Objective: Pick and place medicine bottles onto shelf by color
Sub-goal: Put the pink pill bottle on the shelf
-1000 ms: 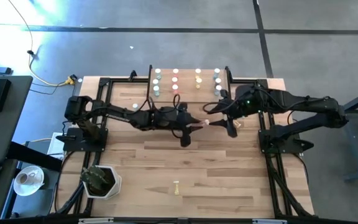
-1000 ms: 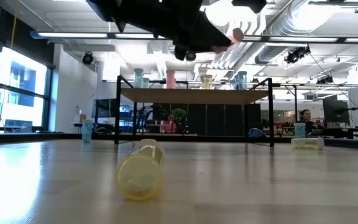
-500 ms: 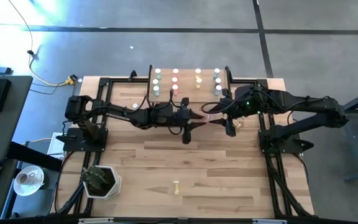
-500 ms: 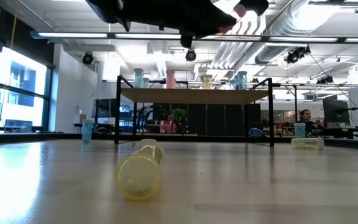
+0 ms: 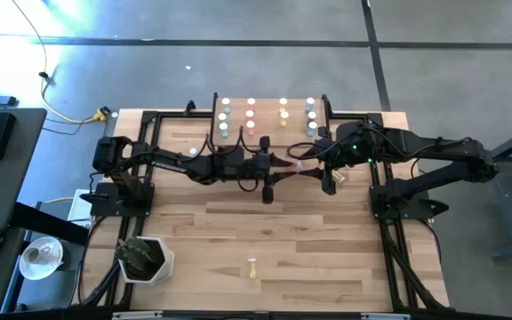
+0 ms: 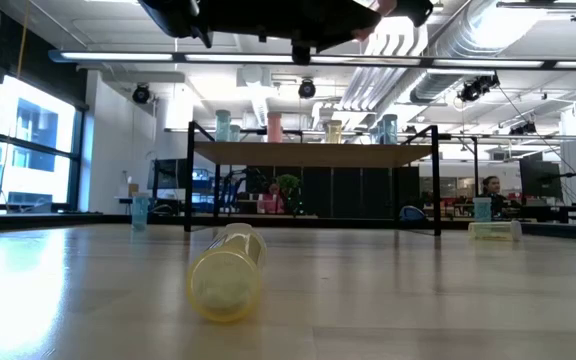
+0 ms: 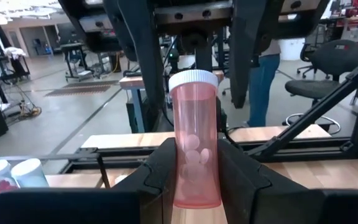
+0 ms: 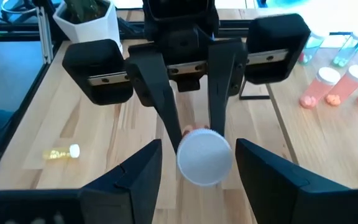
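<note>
Spanning the large light-wood tabletop [image 5: 283, 231] in front of the small raised wooden shelf [image 5: 236, 105], the left gripper [image 7: 194, 163] clamps a translucent pink white-capped medicine bottle [image 7: 195, 146] between the open right gripper [image 8: 196, 163] fingers; premature release would likely drop it.

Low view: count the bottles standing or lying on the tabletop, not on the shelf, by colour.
Yellow bottles, lying: 2
Blue-green bottles, standing: 2
Total: 4
</note>
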You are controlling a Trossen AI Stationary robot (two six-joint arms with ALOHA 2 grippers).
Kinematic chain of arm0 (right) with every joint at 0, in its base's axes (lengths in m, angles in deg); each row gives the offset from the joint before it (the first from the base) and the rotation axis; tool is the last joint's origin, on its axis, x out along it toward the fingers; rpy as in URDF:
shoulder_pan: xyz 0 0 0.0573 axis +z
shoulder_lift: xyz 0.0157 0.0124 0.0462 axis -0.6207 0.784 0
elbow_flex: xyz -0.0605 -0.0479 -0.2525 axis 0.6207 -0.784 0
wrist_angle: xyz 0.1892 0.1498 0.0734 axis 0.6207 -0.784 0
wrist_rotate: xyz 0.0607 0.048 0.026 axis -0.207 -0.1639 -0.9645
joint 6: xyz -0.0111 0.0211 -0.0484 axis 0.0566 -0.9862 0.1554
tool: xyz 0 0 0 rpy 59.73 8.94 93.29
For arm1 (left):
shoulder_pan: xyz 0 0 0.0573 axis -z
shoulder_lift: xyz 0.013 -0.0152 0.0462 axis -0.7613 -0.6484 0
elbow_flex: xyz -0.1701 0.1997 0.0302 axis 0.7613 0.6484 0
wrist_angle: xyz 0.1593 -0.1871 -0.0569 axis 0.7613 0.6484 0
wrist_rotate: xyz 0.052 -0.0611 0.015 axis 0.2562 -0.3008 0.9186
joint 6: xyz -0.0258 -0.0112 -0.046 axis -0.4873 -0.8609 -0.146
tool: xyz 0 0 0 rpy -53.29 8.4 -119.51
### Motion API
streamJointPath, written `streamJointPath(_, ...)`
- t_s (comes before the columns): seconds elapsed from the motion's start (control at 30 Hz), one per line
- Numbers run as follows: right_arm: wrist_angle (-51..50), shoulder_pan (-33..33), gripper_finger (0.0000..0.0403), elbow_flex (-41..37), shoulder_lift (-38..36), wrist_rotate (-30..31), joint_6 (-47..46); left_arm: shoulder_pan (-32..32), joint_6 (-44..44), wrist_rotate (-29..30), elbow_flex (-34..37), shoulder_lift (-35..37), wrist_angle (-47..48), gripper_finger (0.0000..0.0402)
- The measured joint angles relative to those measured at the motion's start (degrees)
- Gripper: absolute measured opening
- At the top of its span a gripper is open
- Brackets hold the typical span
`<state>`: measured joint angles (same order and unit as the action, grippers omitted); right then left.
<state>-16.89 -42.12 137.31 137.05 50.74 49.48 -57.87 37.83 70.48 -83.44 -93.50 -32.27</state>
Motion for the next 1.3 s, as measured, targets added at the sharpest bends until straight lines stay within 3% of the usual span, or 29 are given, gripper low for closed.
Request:
streamJointPath(0.13,0.0,0.0,0.0186,0.0,0.23,-0.02,-0.77,0.0,1.6,0.56,0.0,0.0,-0.19,0.0083)
streamJointPath(0.43,-0.11,-0.02,0.0109,0.0,0.75,0.02,-0.92,-0.04,1.88,1.68,0.0,0.0,0.08,0.0083)
streamJointPath(0.8,-0.06,-0.02,0.0101,0.0,0.8,-0.07,-1.8,-0.07,1.84,1.9,0.0,0.0,0.41,0.0086)
streamJointPath(1.3,0.05,0.0,0.0099,0.0,0.86,0.25,-2.28,-0.28,1.86,3.77,-0.07,0.02,5.44,0.0188)
